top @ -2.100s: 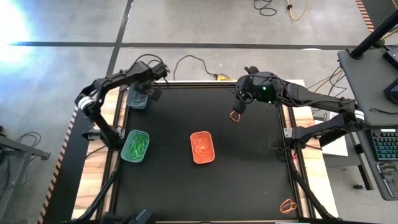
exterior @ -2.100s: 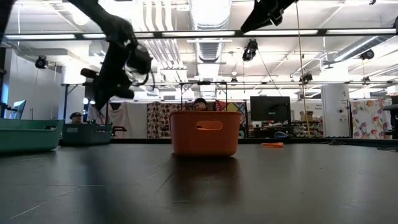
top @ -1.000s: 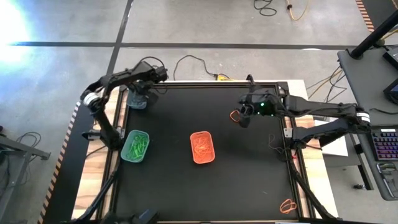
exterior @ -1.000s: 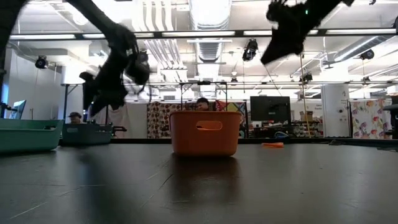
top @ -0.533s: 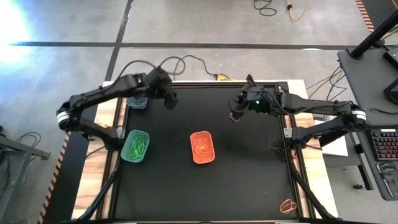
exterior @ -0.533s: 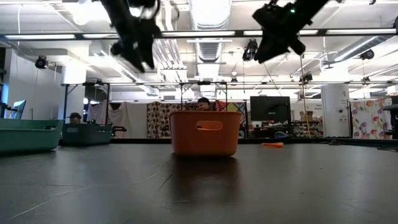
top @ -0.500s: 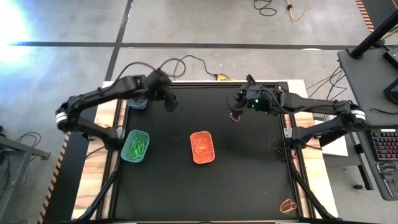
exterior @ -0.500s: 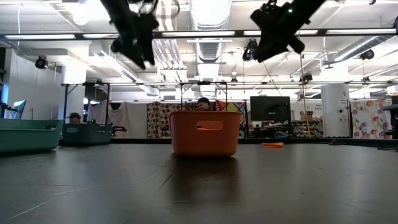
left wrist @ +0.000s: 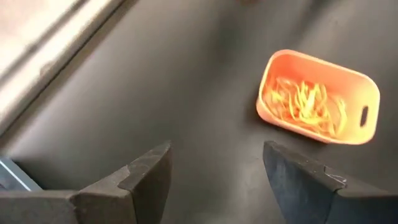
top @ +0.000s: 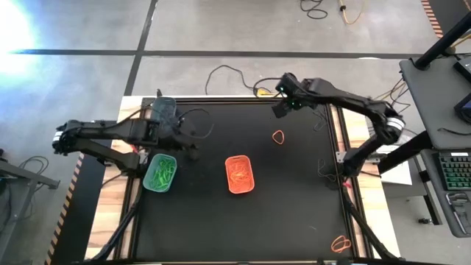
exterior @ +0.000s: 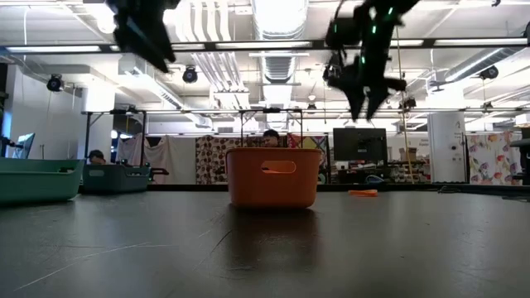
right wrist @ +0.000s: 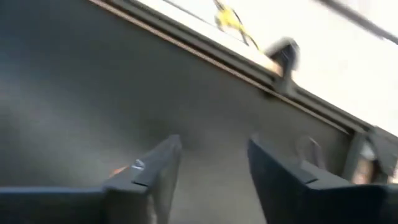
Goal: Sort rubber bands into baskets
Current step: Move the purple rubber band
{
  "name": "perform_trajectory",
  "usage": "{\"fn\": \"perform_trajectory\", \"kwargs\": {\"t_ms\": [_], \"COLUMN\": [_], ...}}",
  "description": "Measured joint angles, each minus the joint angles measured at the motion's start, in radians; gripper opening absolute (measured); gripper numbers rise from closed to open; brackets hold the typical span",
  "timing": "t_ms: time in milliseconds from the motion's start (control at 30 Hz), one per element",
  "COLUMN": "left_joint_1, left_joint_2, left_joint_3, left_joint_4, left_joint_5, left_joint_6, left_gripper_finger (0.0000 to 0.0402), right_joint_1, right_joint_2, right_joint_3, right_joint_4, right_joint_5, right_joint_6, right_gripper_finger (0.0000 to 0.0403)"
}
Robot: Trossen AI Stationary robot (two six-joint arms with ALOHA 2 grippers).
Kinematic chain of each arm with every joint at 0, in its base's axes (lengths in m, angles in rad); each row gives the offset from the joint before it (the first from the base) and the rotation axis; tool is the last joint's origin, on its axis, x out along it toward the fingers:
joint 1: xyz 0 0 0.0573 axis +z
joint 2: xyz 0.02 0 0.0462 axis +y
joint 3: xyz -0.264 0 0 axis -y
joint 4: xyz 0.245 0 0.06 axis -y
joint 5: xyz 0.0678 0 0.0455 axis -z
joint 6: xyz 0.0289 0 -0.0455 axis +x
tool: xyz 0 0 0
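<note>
**A:** How far along is the sorting looking?

**B:** Mostly done, I'd judge. The shallow orange plastic basket (top: 239, 174) is sitting mid-table and holding a tangle of thin orange rubber bands (left wrist: 305, 104). The light teal-green plastic basket (top: 160, 172) near the table's left edge is carrying a pile of bright green bands (top: 163, 171). One small orange elastic loop (top: 278, 137) is lying loose on the black table (top: 294, 206), well apart from the orange basket, and another orange loop (top: 341, 242) is lying inside the mat's near right corner.

**A:** And the grippers?

**B:** The left gripper (left wrist: 214, 180) is hanging above the mat between the green basket and the orange one, jaws parted with nothing between them. The right gripper (right wrist: 211, 165) is hovering over the table's far edge, jaws likewise standing apart and empty. So neither is carrying a band right now.

**A:** What's hard to make out?

**B:** The dark grey-teal plastic basket (top: 163, 112) at the far left corner is partly covered by the left arm, so I can't say what it's holding. Both wrist views are smearing. In the level view the grippers are showing only as dark shapes overhead, and a flat orange streak on the table there is too small to call.
</note>
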Motion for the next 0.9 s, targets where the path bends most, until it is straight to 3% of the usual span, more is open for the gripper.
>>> {"fn": "perform_trajectory", "kwargs": {"t_ms": [167, 267, 433, 567, 700, 900], "left_joint_1": [-0.053, -0.083, -0.108, -0.112, -0.112, -0.112], "left_joint_2": [-0.065, -0.094, -0.108, -0.108, -0.108, -0.108], "left_joint_3": [-0.114, -0.182, -0.260, -0.281, -0.284, -0.284], "left_joint_4": [0.108, 0.254, 0.419, 0.426, 0.427, 0.427], "left_joint_5": [-0.007, -0.007, -0.007, -0.006, -0.010, -0.059], "left_joint_6": [-0.197, -0.224, -0.236, -0.255, -0.254, -0.255], "left_gripper_finger": [0.0233, 0.0233, 0.0233, 0.0233, 0.0233, 0.0233], "right_joint_1": [-0.153, -0.245, -0.345, -0.372, -0.372, -0.367], "right_joint_2": [0.115, 0.188, 0.283, 0.348, 0.398, 0.436], "right_joint_3": [-0.013, -0.028, -0.030, -0.034, -0.060, -0.094], "right_joint_4": [-0.072, -0.096, -0.202, -0.330, -0.351, -0.353], "right_joint_5": [-0.058, -0.128, -0.156, -0.168, -0.141, -0.034], "right_joint_6": [-0.073, -0.106, -0.185, -0.352, -0.528, -0.722], "right_gripper_finger": [0.0221, 0.0222, 0.0208, 0.0195, 0.0190, 0.0197]}}
